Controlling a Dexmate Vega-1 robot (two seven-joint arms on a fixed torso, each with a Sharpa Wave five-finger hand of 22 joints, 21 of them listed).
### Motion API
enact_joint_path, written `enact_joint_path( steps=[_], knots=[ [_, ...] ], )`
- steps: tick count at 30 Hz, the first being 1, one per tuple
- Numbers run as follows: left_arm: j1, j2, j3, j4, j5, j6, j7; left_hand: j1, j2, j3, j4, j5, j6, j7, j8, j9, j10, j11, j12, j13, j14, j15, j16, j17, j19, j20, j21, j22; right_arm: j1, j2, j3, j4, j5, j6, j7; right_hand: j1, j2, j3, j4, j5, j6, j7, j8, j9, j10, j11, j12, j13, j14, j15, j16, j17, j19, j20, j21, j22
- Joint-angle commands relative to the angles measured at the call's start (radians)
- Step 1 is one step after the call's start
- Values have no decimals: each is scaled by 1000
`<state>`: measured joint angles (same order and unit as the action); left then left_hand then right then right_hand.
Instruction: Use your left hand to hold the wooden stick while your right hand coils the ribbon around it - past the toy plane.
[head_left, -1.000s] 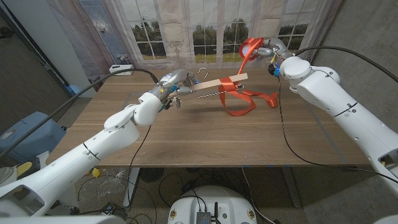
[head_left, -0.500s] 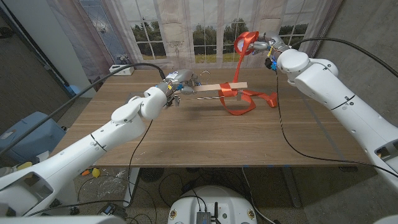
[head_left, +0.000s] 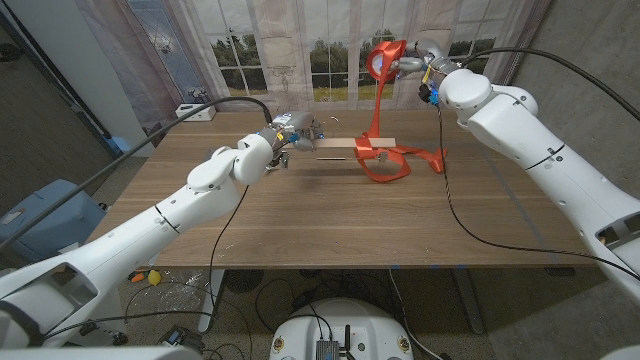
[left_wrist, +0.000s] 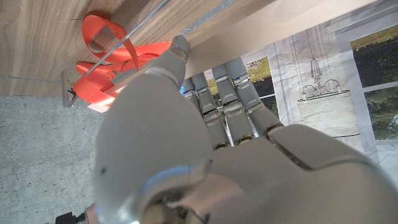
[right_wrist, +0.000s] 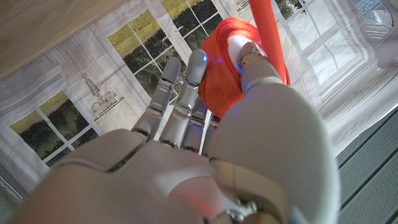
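Note:
A thin wooden stick (head_left: 350, 143) hangs level over the far middle of the table, and my left hand (head_left: 290, 132) grips its left end. An orange ribbon (head_left: 378, 110) is wound around the stick's right end, with loose loops (head_left: 395, 163) lying on the table beneath. My right hand (head_left: 412, 58) holds the ribbon's upper end high above the far right of the table, the band running taut down to the stick. In the right wrist view the ribbon (right_wrist: 233, 46) is bunched against my fingers. The left wrist view shows the stick (left_wrist: 109, 56) and the ribbon loops (left_wrist: 99, 65) past my left hand (left_wrist: 186, 118).
A curtained window wall stands behind the wooden table (head_left: 300, 220). A small white box (head_left: 195, 110) sits at the far left corner. A black cable (head_left: 455, 220) trails across the table's right side.
My right hand has risen and moved left with the ribbon, pulling it taut. My left hand has shifted slightly right, and the stick now lies more level.

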<state>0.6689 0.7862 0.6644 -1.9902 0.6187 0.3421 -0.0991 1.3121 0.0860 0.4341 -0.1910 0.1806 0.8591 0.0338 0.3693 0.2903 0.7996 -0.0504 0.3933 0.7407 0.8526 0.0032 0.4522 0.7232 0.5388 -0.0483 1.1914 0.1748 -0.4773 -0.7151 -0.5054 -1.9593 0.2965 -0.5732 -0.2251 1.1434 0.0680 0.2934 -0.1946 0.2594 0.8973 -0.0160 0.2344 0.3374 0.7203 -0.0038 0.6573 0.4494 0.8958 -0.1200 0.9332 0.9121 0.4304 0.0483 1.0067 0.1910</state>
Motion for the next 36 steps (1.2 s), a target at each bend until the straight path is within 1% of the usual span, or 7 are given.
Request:
enact_joint_path(
  steps=[1,7,9,10,15,28,36],
  knots=[
    [-48,-30,35,60,43,3,-6,13,20,94,19,28,15,-10,-1,96,32,-20,0,5,115,-225,2,5,-6,-72,9,2,-15,-12,8,-77,-54,34,6,-4,45,43,33,8,233,80,9,37,263,-10,299,177,-4,-11,-4,3,-5,-3,8,-1],
    [-64,-59,39,112,47,-11,42,12,19,95,19,28,15,-8,-4,96,32,-21,-2,6,115,-225,0,7,-8,-71,10,2,-46,-44,14,-162,-90,21,-3,-5,44,46,32,8,234,81,8,37,263,-9,300,177,-2,-11,-7,3,-7,-2,11,-1],
    [-75,-76,46,137,58,-9,67,12,19,96,19,28,16,-8,-5,97,34,-19,-3,4,117,-226,1,7,-8,-70,11,3,-66,-62,14,-209,-119,5,-20,-5,43,47,32,8,235,80,8,37,263,-9,300,178,-2,-12,-8,4,-6,-2,12,-1],
    [-75,-76,46,137,58,-9,68,12,19,96,19,29,17,-8,-4,97,34,-20,-4,4,117,-226,0,7,-8,-70,11,3,-67,-61,15,-210,-122,3,-19,-7,43,47,33,8,235,81,8,38,263,-9,300,177,-1,-12,-9,3,-6,-2,13,-1],
    [-92,-106,54,184,80,-19,145,12,18,97,19,29,19,-8,-5,99,34,-21,-5,7,118,-228,-1,8,-9,-69,13,3,-129,-90,33,-295,-170,-31,-61,-9,41,51,33,9,236,80,8,38,263,-10,301,179,2,-11,-11,6,-4,-3,16,-2],
    [-114,-186,64,300,123,-59,410,9,18,99,20,31,22,-8,-10,101,40,-24,-8,7,124,-230,-4,9,-10,-68,20,3,-315,-114,151,-411,-167,-50,-142,-12,34,60,31,10,239,79,8,41,268,-11,303,179,10,-11,-18,9,0,-1,24,-3],
    [-138,-229,79,358,141,-64,517,7,16,101,20,33,27,-3,-13,104,40,-26,-11,10,132,-231,-6,9,-9,-69,25,4,-407,-123,195,-465,-163,-55,-173,-9,30,64,28,9,244,81,8,41,273,-8,303,176,14,-10,-18,8,2,1,29,-3]
  ],
)
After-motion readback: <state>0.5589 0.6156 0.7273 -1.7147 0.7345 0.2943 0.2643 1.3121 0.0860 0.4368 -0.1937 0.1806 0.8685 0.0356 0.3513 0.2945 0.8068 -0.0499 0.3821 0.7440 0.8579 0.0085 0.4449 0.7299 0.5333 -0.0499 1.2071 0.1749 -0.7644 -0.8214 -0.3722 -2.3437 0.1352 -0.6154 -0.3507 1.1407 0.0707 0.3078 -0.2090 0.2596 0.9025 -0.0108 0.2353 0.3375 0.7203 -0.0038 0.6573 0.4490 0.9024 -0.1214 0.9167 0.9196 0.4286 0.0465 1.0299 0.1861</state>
